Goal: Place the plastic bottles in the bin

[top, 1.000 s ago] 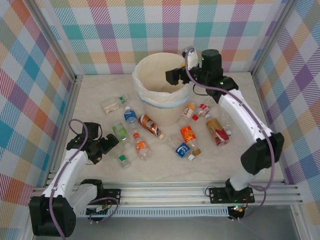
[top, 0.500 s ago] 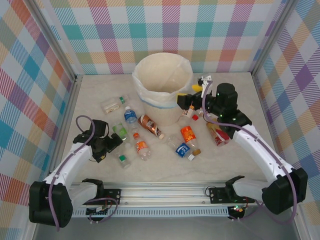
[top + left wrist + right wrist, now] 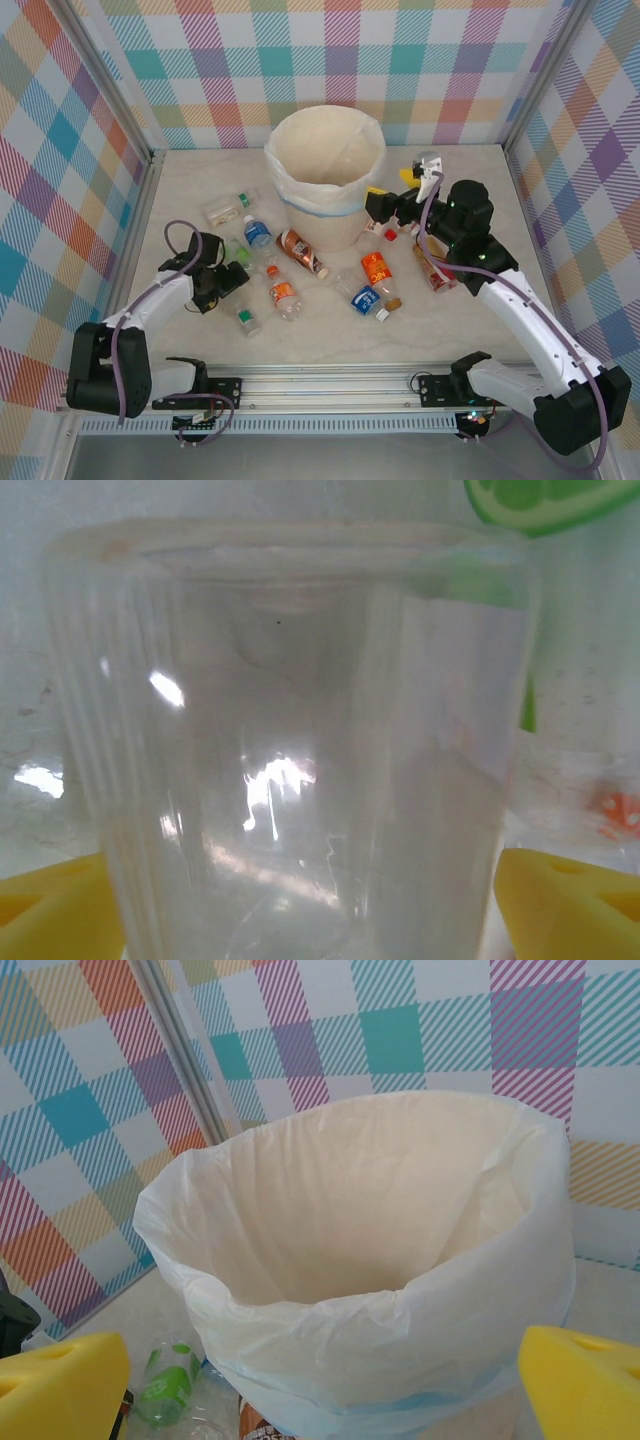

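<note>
Checked pastel walls enclose a pale desk. The bin stands at its far centre, and the plastic bottles lie scattered on the desk just near of it. The left arm reaches low and outstretched, with the left tool straddling a clear green-labelled bottle; whether its pads press the bottle cannot be told. The right arm arches high, with the right tool spread wide and empty, just right of the bin.

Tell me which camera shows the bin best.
Top external: the whole bin is in frame from rim to base, with bottles lying on its near side. The right wrist view is closer and looks into its bag-lined mouth, but cuts off the base.
</note>
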